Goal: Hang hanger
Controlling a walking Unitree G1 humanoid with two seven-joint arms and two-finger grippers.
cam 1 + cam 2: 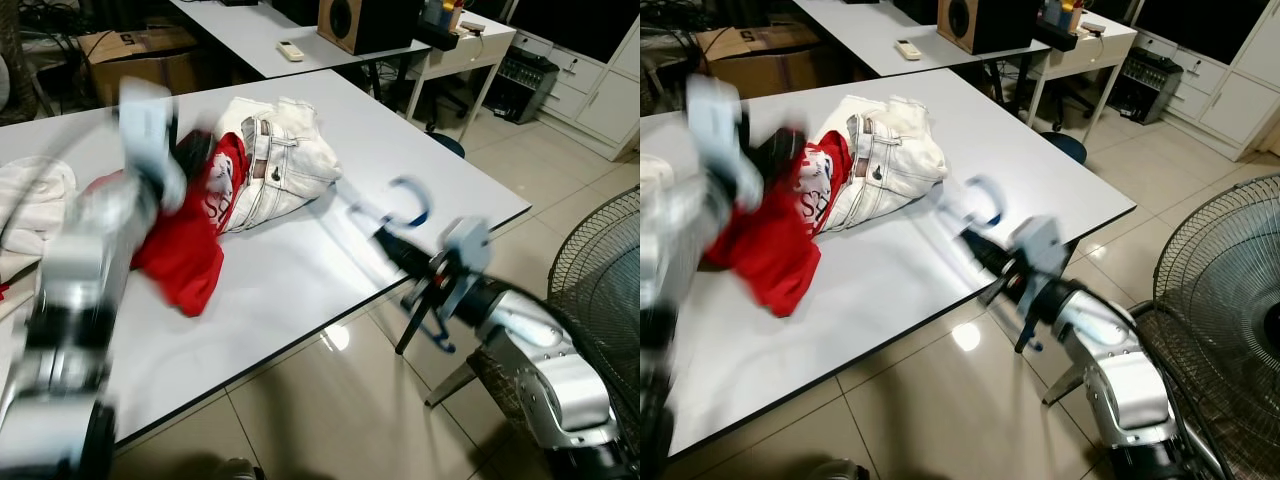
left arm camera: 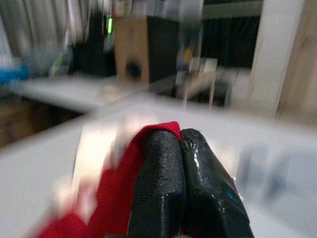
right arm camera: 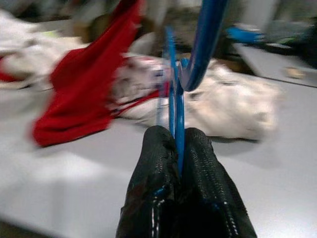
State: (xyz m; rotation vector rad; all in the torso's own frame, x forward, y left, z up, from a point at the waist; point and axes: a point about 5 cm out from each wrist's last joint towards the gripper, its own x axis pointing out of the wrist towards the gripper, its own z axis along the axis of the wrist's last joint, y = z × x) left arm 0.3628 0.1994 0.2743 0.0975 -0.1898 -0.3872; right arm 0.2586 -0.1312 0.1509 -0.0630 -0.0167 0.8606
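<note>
A blue hanger (image 1: 410, 200) is held over the white table's (image 1: 300, 290) near right edge. My right gripper (image 1: 385, 240) is shut on it, and its hook (image 3: 205, 44) rises just past the fingertips (image 3: 198, 148). A red garment (image 1: 185, 250) lies partly on the table and is pulled up at one end. My left gripper (image 2: 179, 134), blurred by motion, is shut with that red cloth (image 2: 158, 129) at its tips. Pale white jeans (image 1: 280, 160) lie crumpled beside the red garment, toward the far side.
A white cloth (image 1: 30, 200) lies at the table's left end. A standing fan (image 1: 600, 260) is close on my right, beside my right arm. Behind are a second table with a speaker (image 1: 350, 20) and a remote (image 1: 290, 50), a cardboard box (image 1: 140, 55) and white cabinets (image 1: 600, 90).
</note>
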